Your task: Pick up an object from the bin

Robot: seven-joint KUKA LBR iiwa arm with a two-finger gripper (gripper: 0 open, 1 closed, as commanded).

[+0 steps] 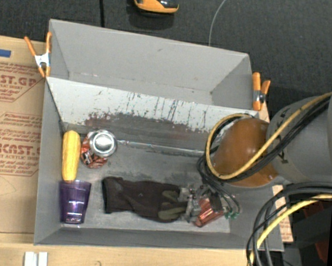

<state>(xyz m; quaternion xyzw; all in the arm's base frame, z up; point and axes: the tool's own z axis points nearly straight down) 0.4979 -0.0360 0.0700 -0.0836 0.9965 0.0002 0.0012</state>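
Pincer [194,204] sits low, with the glove [138,198] stretching off to its left (opening: cannot tell). Best to pinch a thick fold and lift straight.

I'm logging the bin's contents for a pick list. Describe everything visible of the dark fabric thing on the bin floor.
The dark fabric thing looks like a soft, blackish-brown glove, limp and wrinkled, lying flat along the front floor of the bin, cuff to the view's left, finger-like lobes to the right. Its right end reaches the end effector; contact cannot be confirmed. The purple cup lies apart to its left.
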